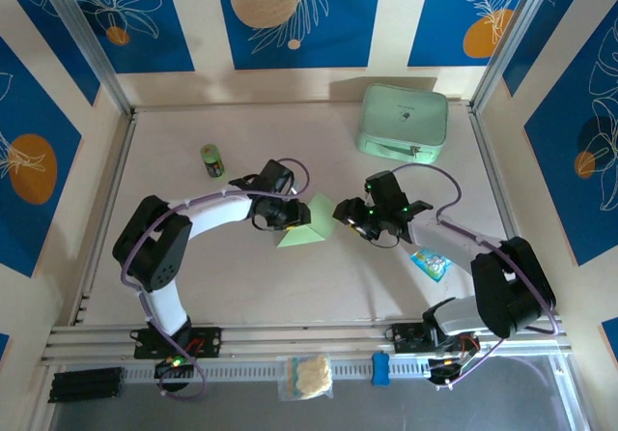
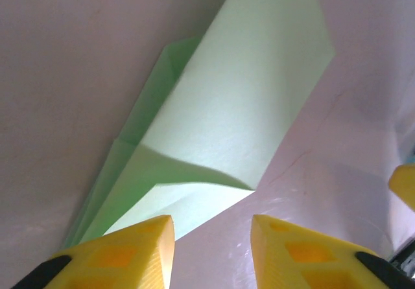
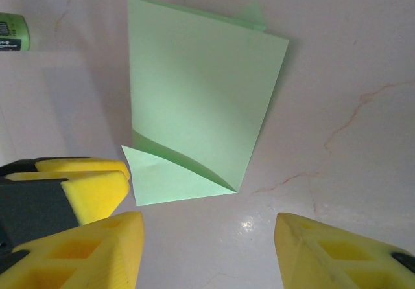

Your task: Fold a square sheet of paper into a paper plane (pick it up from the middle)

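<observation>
We judge the folding barely begun: the square sheet of paper (image 3: 194,101), doubled with one corner turned, lies mid-bench (image 1: 193,276), our left end effector (image 2: 213,250) at its 9 o'clock and right end effector (image 3: 207,256) at 3, both open and empty, while the mint-green case (image 1: 404,120) at 1 o'clock is shut, its contents unseen.

**Edges lost to fingers and frame**

From above, the left gripper (image 1: 290,215) covers the left edge of the sheet of paper (image 1: 311,232). At the left wrist, the sheet's lower corner runs behind a yellow finger (image 2: 133,247). At the right wrist, the green bottle (image 3: 11,32) is cut by the frame's left edge, its label too blurred to read.
</observation>
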